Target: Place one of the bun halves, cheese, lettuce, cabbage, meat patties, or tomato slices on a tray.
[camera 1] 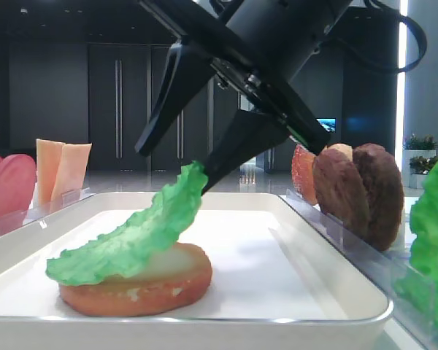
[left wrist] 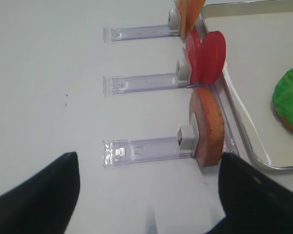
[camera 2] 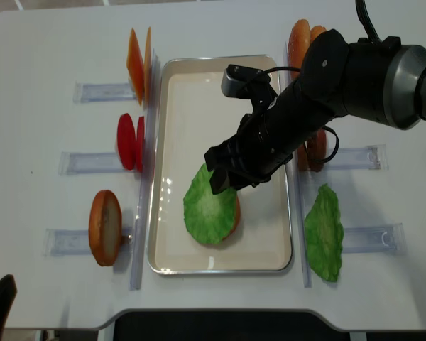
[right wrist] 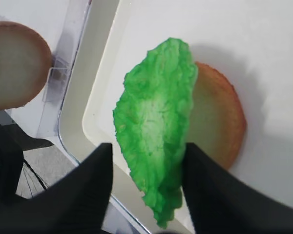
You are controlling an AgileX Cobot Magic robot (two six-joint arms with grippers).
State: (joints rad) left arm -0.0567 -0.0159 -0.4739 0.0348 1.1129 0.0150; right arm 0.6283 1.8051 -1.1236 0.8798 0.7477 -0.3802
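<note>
One lettuce [camera 1: 135, 237] leaf slants up off my tray's [camera 1: 314, 284] bun half [camera 1: 142, 281], its raised tip between my right gripper's [camera 1: 177, 164] parted, down-angled fingers.

Setting: I read this as a robot demonstration bench in an office-like hall.
Surface: plain white tabletop [camera 2: 42, 85].
Fixtures: clear plastic slotted holders [left wrist: 146, 148] standing replica burger parts upright beside a large white rectangular tray [camera 2: 172, 142].
Background: dark panelled wall [camera 1: 73, 95], potted plants [camera 1: 421, 142], lit screen [camera 1: 325, 125].
</note>
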